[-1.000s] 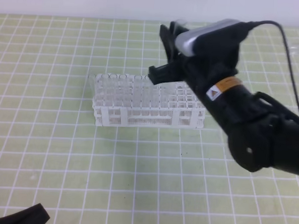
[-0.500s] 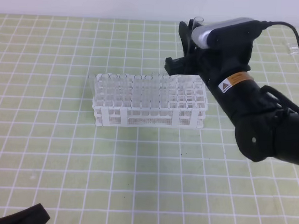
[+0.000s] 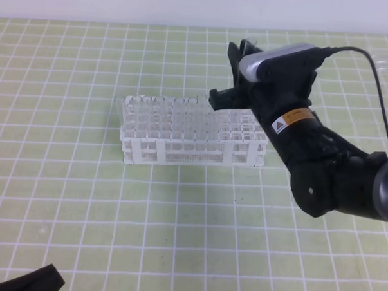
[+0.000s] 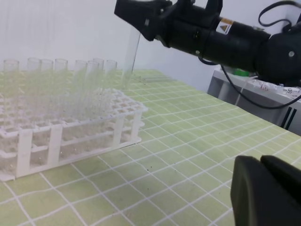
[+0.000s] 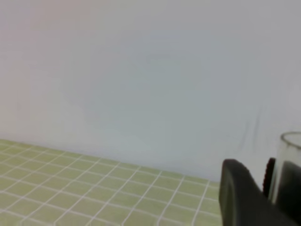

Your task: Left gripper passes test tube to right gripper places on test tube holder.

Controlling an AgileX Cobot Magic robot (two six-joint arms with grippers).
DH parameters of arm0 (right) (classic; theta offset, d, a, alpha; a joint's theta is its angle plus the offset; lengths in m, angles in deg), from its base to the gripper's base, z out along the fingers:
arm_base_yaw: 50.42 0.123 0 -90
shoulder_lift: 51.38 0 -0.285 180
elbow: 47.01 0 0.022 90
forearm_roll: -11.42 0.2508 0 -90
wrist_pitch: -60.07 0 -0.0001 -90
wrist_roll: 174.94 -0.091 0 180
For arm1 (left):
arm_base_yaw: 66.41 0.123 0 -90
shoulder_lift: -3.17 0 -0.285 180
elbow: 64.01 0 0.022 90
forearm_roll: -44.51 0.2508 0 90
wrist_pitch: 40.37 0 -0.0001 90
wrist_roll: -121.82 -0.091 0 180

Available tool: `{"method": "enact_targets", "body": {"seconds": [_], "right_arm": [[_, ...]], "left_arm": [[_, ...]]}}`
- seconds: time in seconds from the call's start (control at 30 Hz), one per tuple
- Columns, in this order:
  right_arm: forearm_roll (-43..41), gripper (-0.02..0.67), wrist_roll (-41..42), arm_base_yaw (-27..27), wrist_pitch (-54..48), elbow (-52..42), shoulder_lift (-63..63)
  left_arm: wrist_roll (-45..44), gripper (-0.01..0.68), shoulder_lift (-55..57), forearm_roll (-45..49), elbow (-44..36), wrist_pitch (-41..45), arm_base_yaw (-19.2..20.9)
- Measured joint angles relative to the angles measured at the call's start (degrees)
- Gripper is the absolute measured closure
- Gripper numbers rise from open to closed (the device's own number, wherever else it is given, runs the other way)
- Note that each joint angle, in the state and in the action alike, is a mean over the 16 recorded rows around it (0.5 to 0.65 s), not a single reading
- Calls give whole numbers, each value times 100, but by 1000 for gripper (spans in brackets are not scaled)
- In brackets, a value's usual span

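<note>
Above the far right corner of the test tube holder (image 3: 193, 131), my right gripper (image 4: 141, 21) stays clamped on the test tube (image 4: 130, 59), which hangs almost upright, its round bottom over the rack's rear holes; my left gripper (image 4: 268, 193) sits low, its jaws' state unclear

We count one test tube holder (image 3: 193, 138), white, mid-mat. Two grippers: the right gripper (image 3: 230, 75) over the rack's far right end, and the left gripper (image 4: 265, 193), of which only a black edge shows at the near left of the high view. One test tube (image 4: 130, 55) is clamped in the right gripper. Standing in the rack's left half we make out perhaps seven clear tubes (image 4: 56, 87); glass on glass blurs there, so the tally is loose.
</note>
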Motion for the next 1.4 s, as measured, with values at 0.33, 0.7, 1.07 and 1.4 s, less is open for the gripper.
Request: {"method": "enact_targets", "body": {"seconds": [0.33,0.7,1.07,1.4], "right_arm": [[-92,641,-183,-7,80,2,244],[-308,641,-382,-7,123,2,382],[-428,641,-436,-14,191,112,468],[-396,641,-416,-29,106,234,549]], "left_arm": [[0,672,0,-11,7,-4,0],[1,672,-4,-34,20,-15,-1],[1,672,-8,-34,20,-11,-1],[1,672,-6,-34,20,-11,-1]]}}
